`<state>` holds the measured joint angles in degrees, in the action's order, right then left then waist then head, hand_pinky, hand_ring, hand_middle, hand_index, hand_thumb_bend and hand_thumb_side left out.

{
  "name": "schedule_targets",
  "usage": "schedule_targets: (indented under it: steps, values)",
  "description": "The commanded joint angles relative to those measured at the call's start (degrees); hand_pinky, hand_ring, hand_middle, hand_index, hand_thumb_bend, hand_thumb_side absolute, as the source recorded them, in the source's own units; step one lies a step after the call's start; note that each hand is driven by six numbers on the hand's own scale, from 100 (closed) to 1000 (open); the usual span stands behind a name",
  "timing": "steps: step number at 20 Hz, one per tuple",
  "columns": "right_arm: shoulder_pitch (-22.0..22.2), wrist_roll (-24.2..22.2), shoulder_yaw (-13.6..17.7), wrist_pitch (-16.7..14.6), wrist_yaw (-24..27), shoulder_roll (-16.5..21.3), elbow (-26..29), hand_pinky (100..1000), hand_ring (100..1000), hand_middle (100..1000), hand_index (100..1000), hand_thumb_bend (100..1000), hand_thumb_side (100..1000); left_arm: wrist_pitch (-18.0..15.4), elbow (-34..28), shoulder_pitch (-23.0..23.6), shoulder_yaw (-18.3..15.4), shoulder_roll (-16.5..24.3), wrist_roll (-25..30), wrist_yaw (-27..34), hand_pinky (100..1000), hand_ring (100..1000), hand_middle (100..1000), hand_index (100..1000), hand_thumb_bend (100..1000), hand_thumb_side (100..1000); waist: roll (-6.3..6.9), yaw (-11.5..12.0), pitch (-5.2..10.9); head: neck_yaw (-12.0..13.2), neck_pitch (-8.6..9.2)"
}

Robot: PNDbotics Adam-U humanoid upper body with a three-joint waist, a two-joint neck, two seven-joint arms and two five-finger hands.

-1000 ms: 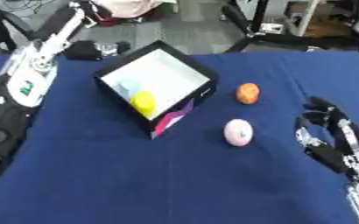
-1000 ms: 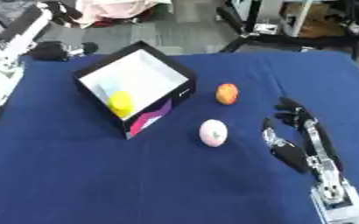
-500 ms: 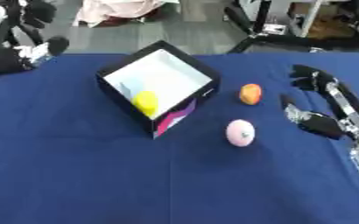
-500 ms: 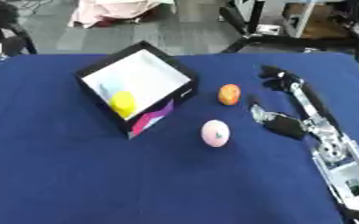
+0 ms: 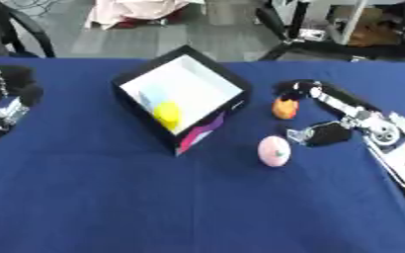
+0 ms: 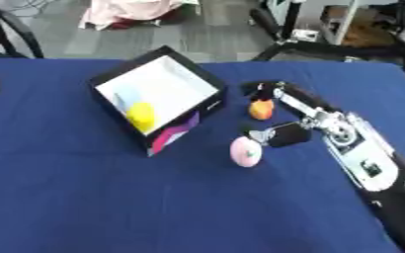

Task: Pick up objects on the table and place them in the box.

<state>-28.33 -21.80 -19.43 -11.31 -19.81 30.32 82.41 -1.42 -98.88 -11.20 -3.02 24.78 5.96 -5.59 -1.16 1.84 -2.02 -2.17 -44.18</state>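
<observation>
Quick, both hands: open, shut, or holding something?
Left hand: at the table's left edge, holding nothing; fingers cannot be told.
Right hand: open, fingers reaching over the orange object, nothing gripped yet.

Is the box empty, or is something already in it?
Not empty. The open box shows a yellow thing on its white inside. The orange and pink things lie outside on the cloth.

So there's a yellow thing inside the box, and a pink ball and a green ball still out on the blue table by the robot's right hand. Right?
Not quite: the second ball is orange, not green, as the left eye view shows. The rest holds: a yellow thing lies in the box, and the pink ball sits by the right hand.
</observation>
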Motion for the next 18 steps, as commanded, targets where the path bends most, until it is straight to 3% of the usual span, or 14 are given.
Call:
schedule_targets:
  steps: [1, 8, 18]
  values:
    - [-2.3, -2.2, -0.8, -1.4, -2.1, -0.3, -3.6, 843, 820, 829, 935, 313, 375, 0.5, -0.7, 0.5, -1.4, -1.1, -0.4, 0.0, 683, 669, 618, 741, 587, 671, -0.67, 0.2, 1.02, -0.2, 0.06]
    - [-4.3, -4.3, -1.1, -4.0, -6.9, -2.9, -10.4, 843, 819, 824, 936, 316, 390, 1.0, -0.1, 1.9, -2.2, -4.6, 0.4, -0.5, 682, 671, 618, 740, 580, 680, -0.72, 0.6, 0.99, -0.3, 0.06]
    - [-4.7, -5.1, -0.7, -5.5, -11.5, -3.9, -14.8, 843, 820, 822, 935, 317, 400, 1.1, -0.1, 2.3, -2.4, -5.8, 1.5, -1.4, 685, 673, 621, 743, 574, 686, -0.76, 0.9, 0.91, -0.1, 0.06]
